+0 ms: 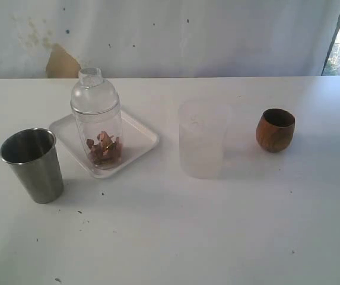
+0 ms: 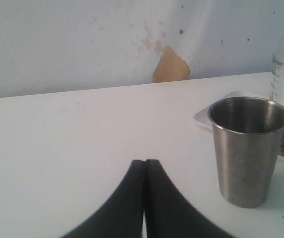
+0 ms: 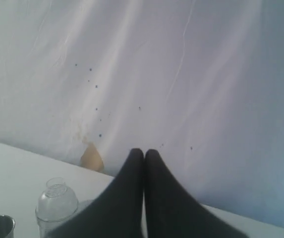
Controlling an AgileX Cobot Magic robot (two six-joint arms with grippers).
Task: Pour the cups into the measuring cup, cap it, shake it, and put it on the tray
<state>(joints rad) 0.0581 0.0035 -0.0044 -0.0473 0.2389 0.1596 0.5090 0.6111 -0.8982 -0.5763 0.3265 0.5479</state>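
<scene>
The capped measuring cup (image 1: pixel 96 127) is seen upright on the tray (image 1: pixel 141 134) and judged light, rigid and slick, best taken mid-wall below the lid (image 1: pixel 94 95), while the left gripper (image 2: pixel 144 164) and right gripper (image 3: pixel 143 154) are closed, empty.

On my counter (image 1: pixel 217 237) the tray (image 1: pixel 143 133) sits left of centre. The measuring cup (image 1: pixel 98 130) stands upright on the tray, with the lid (image 1: pixel 92 89) on top and loose pieces (image 1: pixel 103 148) in its bottom. The steel tumbler (image 1: pixel 33 166) stands just left of the tray and nearer me. Right of the tray I see a plastic cup (image 1: pixel 202 142), and further right, apart, the wooden cup (image 1: pixel 275 130).
</scene>
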